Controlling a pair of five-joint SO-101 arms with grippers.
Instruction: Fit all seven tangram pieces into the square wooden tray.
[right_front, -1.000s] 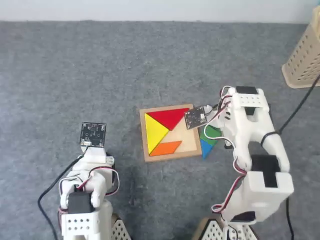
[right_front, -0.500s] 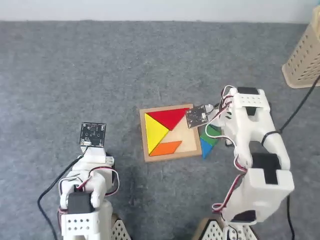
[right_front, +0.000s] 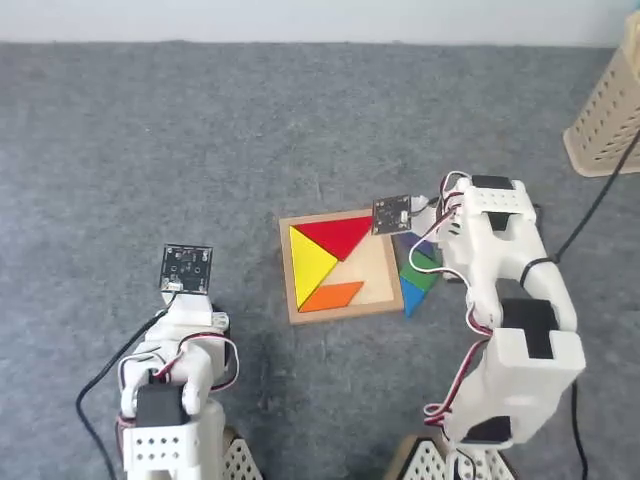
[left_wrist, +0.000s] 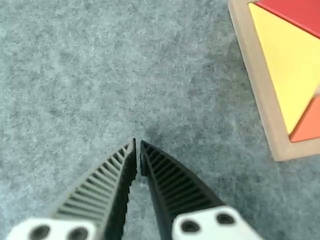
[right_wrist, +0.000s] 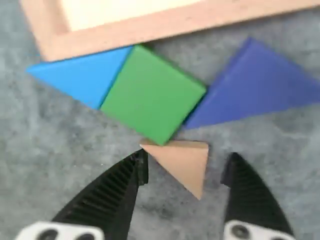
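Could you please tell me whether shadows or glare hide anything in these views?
High view: soft, even light, no glare on the wooden tray. Left wrist view: a small dark shadow on the mat just beyond the shut left gripper. Right wrist view: the green square and tan triangle are evenly lit, without glare, the open right gripper straddling the triangle.

Soft, even light fell from overhead on the grey worktop (right_front: 150, 130), bright without glare. Shadows were faint: a thin one along the rim of the wooden tray (right_front: 288, 270), a darker smudge under the left end effector (left_wrist: 138, 145). By the right end effector (right_wrist: 187, 157) the tangram pieces (right_wrist: 152, 92) looked slightly blurred. Both end effectors' bases, close to the lens, were out of focus.
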